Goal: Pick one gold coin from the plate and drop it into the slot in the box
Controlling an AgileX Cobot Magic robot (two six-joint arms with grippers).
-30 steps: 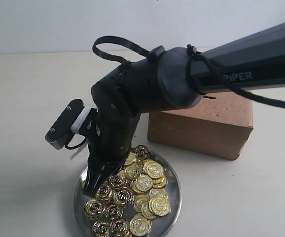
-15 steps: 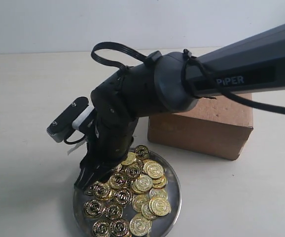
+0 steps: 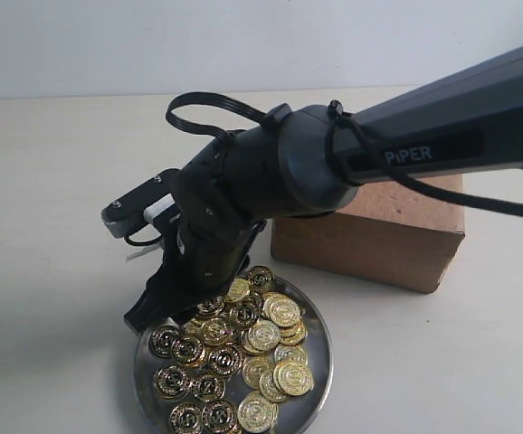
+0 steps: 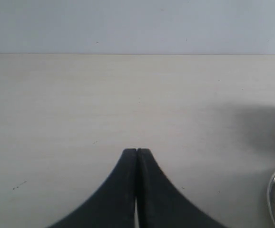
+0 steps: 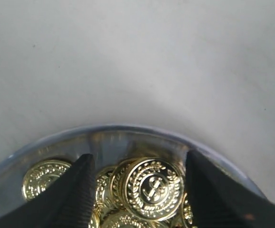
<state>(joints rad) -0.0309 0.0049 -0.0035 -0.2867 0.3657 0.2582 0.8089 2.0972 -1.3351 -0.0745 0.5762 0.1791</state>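
While the right gripper stands wide astride one coin at the far-left edge of the plate, close squarely on that coin alone, clear of the rim; the box lies far right. Left gripper closed.

Right end effector now wider, flatter.

My right arm covers the top and left end of the box, so the slot cannot be made out. The plate is cut off by the exterior view's lower edge; the left wrist view shows only a sliver of its rim. My right pincer, at the plate's rim, reads there as one dark mass. Markings on the coins are too small to read in the exterior view.
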